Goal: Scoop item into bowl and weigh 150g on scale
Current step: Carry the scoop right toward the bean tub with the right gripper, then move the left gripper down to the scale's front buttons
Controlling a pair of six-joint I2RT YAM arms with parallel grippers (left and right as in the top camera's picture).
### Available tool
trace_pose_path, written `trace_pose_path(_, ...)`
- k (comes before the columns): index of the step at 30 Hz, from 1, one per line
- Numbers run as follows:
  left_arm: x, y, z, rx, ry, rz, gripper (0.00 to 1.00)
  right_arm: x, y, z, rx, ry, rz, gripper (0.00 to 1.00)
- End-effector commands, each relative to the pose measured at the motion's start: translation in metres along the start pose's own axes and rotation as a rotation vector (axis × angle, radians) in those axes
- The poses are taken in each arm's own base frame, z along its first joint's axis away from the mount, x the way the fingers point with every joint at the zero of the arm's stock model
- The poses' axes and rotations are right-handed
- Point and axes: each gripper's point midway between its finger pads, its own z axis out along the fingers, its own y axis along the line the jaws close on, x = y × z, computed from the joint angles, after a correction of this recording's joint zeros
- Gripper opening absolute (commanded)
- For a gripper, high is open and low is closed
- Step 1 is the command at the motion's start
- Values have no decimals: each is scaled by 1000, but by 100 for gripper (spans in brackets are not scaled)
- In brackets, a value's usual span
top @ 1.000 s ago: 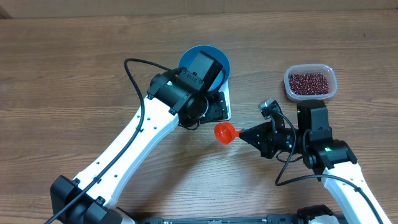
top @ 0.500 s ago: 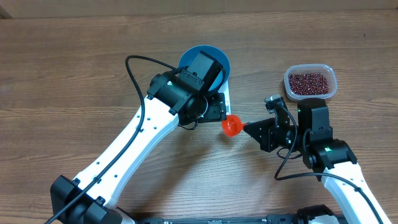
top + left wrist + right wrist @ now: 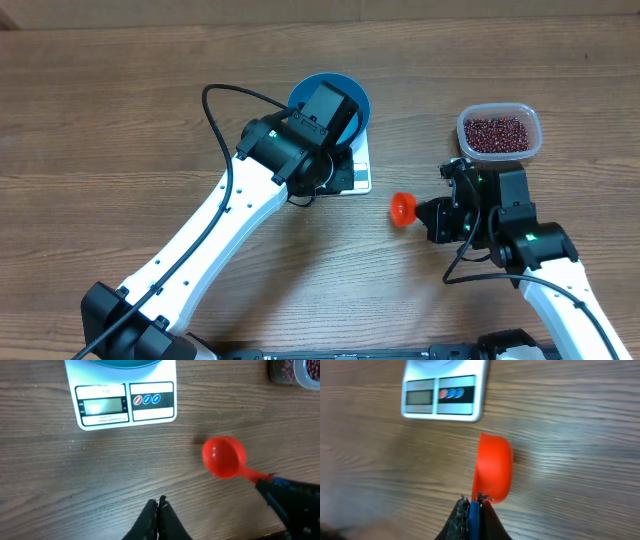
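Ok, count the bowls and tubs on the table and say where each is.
2. The blue bowl sits on the scale near centre, partly covered from overhead; the clear tub of beans stands at the far right.

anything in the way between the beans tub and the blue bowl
nothing lies on the table between the beans and the bowl; the left arm hangs over part of the bowl's opening and may block pouring

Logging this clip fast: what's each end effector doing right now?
Left end effector: closed, empty.
Right end effector: closed on the red scoop handle.
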Motion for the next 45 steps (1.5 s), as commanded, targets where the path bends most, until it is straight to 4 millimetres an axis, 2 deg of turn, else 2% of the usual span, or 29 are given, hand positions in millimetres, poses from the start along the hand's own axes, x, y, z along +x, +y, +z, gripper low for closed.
trace_pose_path(1,-8,4,0,-31,-31,90,4,-23,-6,-15,74,-87,25,4)
trace_pose_path(6,-15,19,-2,-149,-87,182,4,-24,-6,-16,72,-94,24,4)
trace_pose_path(12,-14,7,-4,-225,-160,288,4,-26,-8,-17,77,-102,34,4)
trace_pose_path(15,-16,-1,-3,-221,-192,305,4,-24,-19,-20,100,-96,69,4)
trace_pose_path(19,-19,5,2,-230,-195,291,4,-19,-43,-27,149,-85,155,4)
trace_pose_path(23,-18,16,14,-224,-167,266,4,-12,-65,-35,191,-75,239,4)
trace_pose_path(25,-16,16,22,-208,-161,265,4,-10,-68,-37,185,-72,255,4)
trace_pose_path(31,-13,-11,51,-42,-168,344,4,-13,-60,-37,130,-76,232,4)
trace_pose_path(40,-6,-4,86,-11,-201,340,5,-17,-61,-37,129,-93,224,4)
trace_pose_path(45,-5,-1,98,2,-224,340,4,-17,-61,-37,129,-94,224,4)
